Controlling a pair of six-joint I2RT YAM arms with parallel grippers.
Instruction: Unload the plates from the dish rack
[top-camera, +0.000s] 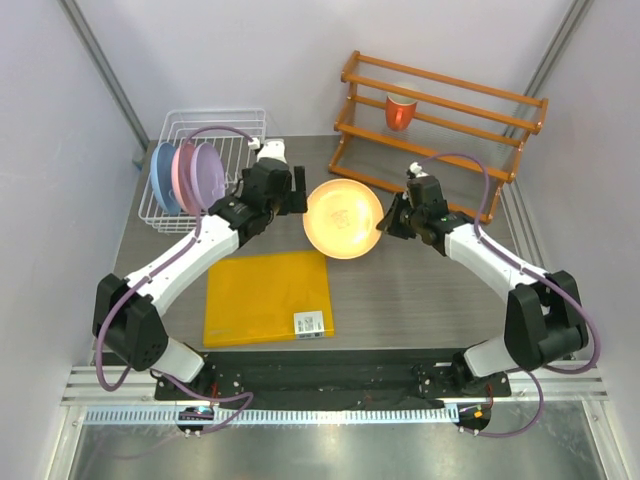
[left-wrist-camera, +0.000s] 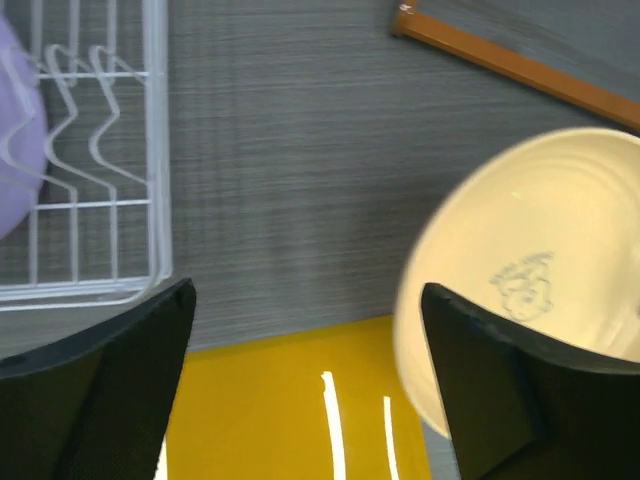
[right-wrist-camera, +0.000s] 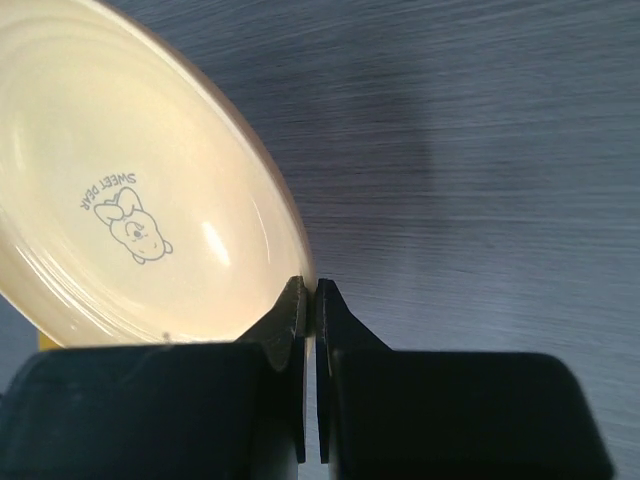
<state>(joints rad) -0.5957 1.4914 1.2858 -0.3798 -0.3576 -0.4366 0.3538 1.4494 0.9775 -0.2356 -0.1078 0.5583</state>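
1. Right pincer (right-wrist-camera: 310, 295): closed on the rim of the orange-yellow plate (right-wrist-camera: 130, 200). Both fingers were clamped edge-on across the rim, one on each face. In the top view the grip sat at the plate's right edge.

2. Orange-yellow plate: it was out of the dish rack (top-camera: 215, 130), over the middle of the tabletop (top-camera: 420, 300), between the two arms. Its hollow face was turned upward and it was tilted. A small printed figure with lettering showed in the hollow. The plate was held clear of the tabletop.

3. Left pincer (left-wrist-camera: 307, 295): jaws spread wide, with nothing between the fingers. It was positioned between the dish rack and the plate, just beside the plate's left rim, above the far edge of the yellow mat (top-camera: 265, 295).

4. Dish rack: located at the far left of the tabletop. Three plates stood on edge in its left part, close together, in order from left to right: light blue plate (top-camera: 162, 178), pink plate (top-camera: 186, 170), lilac plate (top-camera: 210, 172).

5. Other items: an orange wooden shelf rack (top-camera: 440, 110) stood at the far right, with a red cup (top-camera: 401, 112) on it.
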